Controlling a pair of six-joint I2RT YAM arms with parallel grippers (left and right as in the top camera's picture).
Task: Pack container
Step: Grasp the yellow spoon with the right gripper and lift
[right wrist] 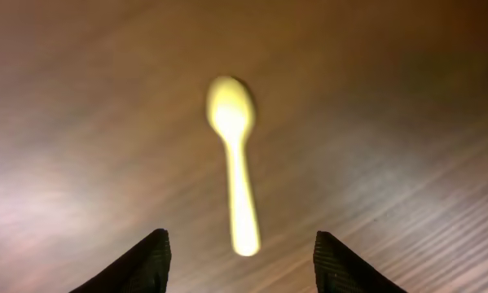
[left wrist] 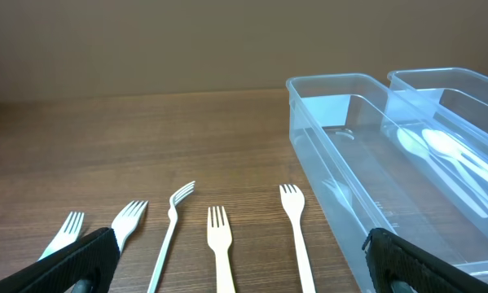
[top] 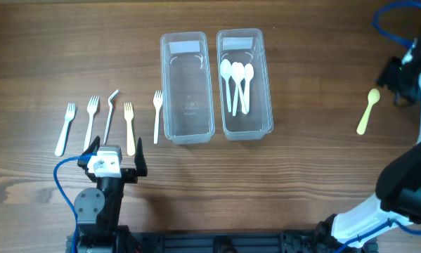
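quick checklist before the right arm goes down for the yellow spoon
1. Right gripper open and empty: ok
2. Pale yellow plastic spoon lying free on the wooden table, centred in the right wrist view: ok
3. Height above the spoon: cannot tell, wrist view blurred
4. Room in the right clear plastic container beside three white plastic spoons: ok
5. Left gripper open, by the plastic forks, off the path: ok

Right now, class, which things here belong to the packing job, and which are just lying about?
Belonging to the job: left container, empty; right container, holding three white spoons; five forks in a row; yellow spoon lying loose at the right.
Just lying about: nothing else shows, only the wooden table underneath.
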